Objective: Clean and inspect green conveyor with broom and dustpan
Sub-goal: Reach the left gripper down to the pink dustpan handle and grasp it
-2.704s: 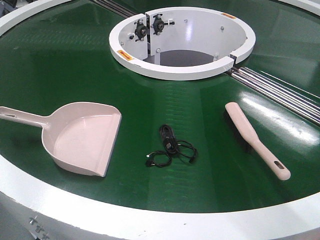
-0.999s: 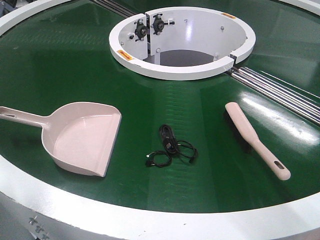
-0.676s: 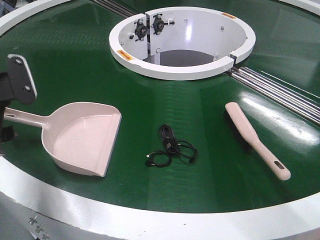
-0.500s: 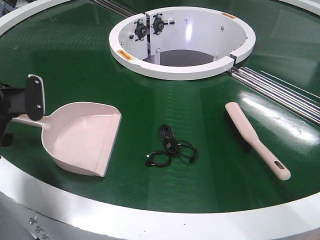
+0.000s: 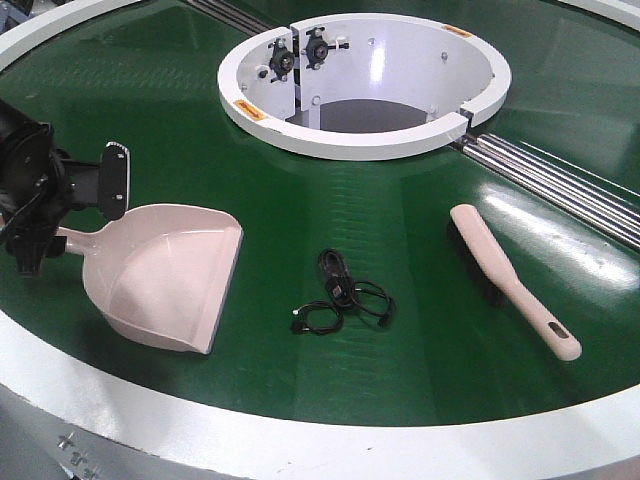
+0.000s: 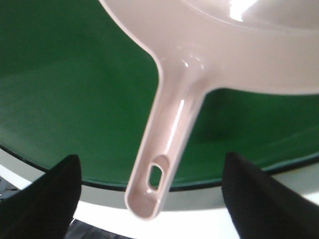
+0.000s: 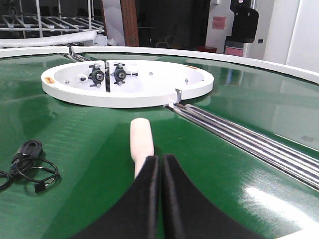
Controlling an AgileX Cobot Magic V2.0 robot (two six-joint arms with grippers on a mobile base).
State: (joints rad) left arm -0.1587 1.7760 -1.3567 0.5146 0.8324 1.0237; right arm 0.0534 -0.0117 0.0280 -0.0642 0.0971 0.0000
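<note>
The dustpan point(image 5: 165, 270) lies on the green conveyor point(image 5: 400, 220) at the front left, mouth to the right. My left gripper point(image 5: 68, 225) is open, one jaw on each side of the dustpan's handle, not closed on it. In the left wrist view the handle point(image 6: 167, 134) runs between my wide-apart fingers point(image 6: 50, 199), its holed end over the white rim. The broom point(image 5: 510, 275) lies on the belt at the right. My right gripper point(image 7: 160, 164) is shut and empty, held level and well up, with the broom point(image 7: 141, 139) just beyond its tips. It is out of the front view.
A tangled black cable point(image 5: 340, 295) lies on the belt between dustpan and broom, and shows in the right wrist view point(image 7: 27, 164). The white centre hub point(image 5: 365, 130) stands behind. Metal rails point(image 5: 560, 180) cross the belt at the right. The white outer rim point(image 5: 300, 440) runs along the front.
My left arm has come in from the left edge and moved right until its open jaws stand on either side of the dustpan handle. Dustpan, broom and cable have not moved.
</note>
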